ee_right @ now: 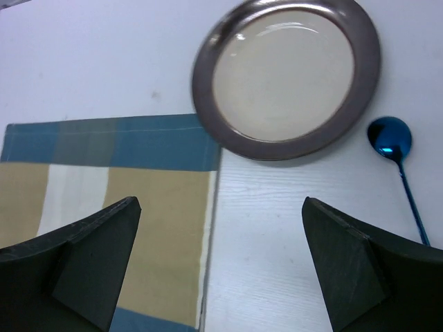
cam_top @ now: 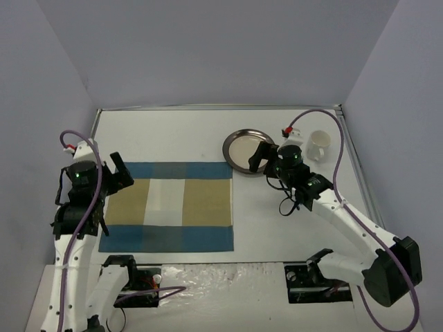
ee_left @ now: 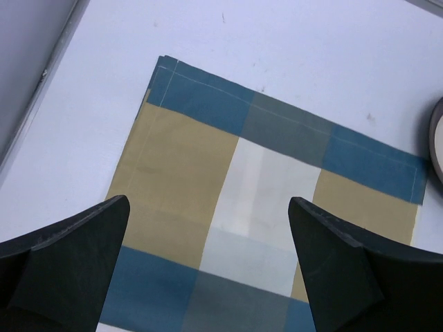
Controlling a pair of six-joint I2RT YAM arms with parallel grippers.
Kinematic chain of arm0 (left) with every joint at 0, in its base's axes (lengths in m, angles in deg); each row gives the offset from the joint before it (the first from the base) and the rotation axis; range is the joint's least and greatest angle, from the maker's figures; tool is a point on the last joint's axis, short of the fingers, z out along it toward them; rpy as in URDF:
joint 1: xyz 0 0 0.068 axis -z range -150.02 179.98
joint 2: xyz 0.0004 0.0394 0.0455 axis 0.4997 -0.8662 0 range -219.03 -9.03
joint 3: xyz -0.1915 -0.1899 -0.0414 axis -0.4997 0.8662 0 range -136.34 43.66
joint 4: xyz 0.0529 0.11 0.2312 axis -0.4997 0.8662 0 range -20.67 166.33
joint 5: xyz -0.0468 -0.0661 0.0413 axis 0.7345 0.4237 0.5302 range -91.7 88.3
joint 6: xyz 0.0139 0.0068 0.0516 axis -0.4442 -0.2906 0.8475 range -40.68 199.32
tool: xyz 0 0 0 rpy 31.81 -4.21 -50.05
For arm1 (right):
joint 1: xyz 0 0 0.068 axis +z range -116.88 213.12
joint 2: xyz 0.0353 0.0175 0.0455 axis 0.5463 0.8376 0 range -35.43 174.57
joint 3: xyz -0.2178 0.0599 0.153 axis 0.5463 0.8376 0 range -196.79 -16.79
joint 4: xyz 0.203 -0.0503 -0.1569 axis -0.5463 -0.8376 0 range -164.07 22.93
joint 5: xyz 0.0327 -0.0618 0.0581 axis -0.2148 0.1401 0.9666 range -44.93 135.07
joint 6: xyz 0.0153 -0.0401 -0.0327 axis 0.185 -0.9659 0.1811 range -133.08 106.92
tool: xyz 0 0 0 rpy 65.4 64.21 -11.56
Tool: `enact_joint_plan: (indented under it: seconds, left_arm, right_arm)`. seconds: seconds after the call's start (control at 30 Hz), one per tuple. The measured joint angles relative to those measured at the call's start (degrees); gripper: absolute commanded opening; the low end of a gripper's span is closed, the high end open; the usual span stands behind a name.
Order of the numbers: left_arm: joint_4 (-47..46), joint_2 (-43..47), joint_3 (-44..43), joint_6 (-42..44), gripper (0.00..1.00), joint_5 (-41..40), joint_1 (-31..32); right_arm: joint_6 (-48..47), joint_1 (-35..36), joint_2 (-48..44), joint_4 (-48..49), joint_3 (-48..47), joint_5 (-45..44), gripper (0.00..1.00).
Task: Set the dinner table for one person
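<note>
The white dinner table [cam_top: 173,131] carries a blue-and-tan checked placemat [cam_top: 166,206] lying flat at the near left. A dark-rimmed plate [cam_top: 242,146] sits just beyond the placemat's far right corner, and a white cup [cam_top: 320,144] stands to its right. My left gripper [cam_top: 119,173] is open and empty, above the placemat's left edge; the left wrist view shows the placemat [ee_left: 228,187] below the gripper [ee_left: 208,202]. My right gripper [cam_top: 266,162] is open and empty, above the plate's near edge. The right wrist view shows the gripper [ee_right: 221,202], the plate [ee_right: 287,76], a blue spoon [ee_right: 390,137] and the placemat's corner [ee_right: 104,180].
Grey walls close in the table on the left, back and right. My right arm covers the table between the plate and the cup in the top view, so the spoon does not show there. The plate's rim [ee_left: 437,138] shows at the right edge of the left wrist view.
</note>
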Motion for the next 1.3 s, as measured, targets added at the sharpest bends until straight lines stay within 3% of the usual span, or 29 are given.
enact_joint_plan:
  seconds: [0.27, 0.87, 1.3]
  left_arm:
    - [-1.14, 8.59, 8.15, 5.26, 0.97, 5.32, 0.03]
    - [-2.04, 9.24, 8.98, 8.02, 0.97, 6.36, 0.83]
    - [-2.02, 9.17, 8.98, 8.33, 0.97, 5.38, 0.87]
  right_arm:
    - [12.43, -14.53, 8.4, 14.55, 13.57, 9.76, 0.97]
    - [25.16, -14.45, 28.41, 33.31, 13.08, 4.56, 0.84]
    - [29.69, -14.45, 35.77, 39.51, 9.75, 3.45, 0.43]
